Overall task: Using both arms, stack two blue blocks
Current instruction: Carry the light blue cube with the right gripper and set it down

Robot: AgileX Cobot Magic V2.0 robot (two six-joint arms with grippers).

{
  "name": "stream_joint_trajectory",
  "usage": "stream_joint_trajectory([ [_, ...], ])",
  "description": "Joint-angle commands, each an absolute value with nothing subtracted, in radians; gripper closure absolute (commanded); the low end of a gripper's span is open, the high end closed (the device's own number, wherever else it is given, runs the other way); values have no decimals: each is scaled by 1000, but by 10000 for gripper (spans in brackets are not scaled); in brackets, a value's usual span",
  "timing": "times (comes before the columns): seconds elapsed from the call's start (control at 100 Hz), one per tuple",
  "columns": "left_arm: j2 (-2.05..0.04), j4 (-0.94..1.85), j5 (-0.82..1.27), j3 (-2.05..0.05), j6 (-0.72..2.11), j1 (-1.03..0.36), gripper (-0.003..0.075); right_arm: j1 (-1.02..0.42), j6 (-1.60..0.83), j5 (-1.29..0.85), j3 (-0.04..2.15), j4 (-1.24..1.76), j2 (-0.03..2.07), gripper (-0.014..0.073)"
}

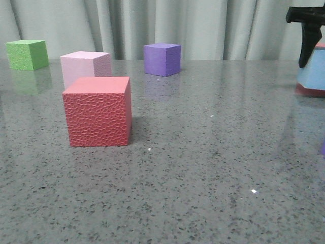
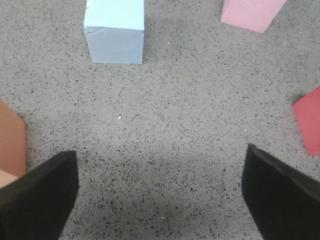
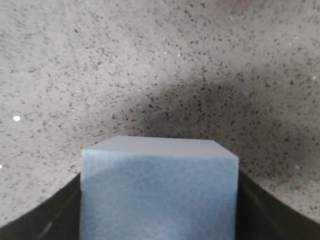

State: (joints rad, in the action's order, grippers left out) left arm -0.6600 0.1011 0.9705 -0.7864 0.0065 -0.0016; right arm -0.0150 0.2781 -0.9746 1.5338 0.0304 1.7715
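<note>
Right pincer (image 3: 159, 210): clenched on a blue block (image 3: 159, 192), dark fingers (image 3: 42, 220) pressed against both side faces, block lifted clear of the speckled grey table (image 3: 150, 60), shadow cast on the surface below. In the front view, seen at the far right edge (image 1: 309, 38), black, reaching down over a pale blue block (image 1: 313, 73).

Left pincer (image 2: 160, 190): released, fingers (image 2: 37, 200) spread wide, nothing between them, bare table beneath. Second blue block (image 2: 115, 32) resting on the table well ahead of the open fingers, apart from them. Pink block (image 2: 252, 12), red block (image 2: 309, 117) and orange block (image 2: 11, 142) placed around the edges of that view.

No containers in view.
</note>
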Motion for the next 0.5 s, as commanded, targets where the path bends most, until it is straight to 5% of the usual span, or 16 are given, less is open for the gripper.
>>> stream_joint_trajectory([
  [0.0, -666, 116, 916, -817, 0, 0, 101, -36, 256, -1002, 1619, 24, 1723, 265],
  [0.49, -666, 116, 916, -817, 0, 0, 101, -289, 264, -1006, 1776, 60, 1728, 264],
])
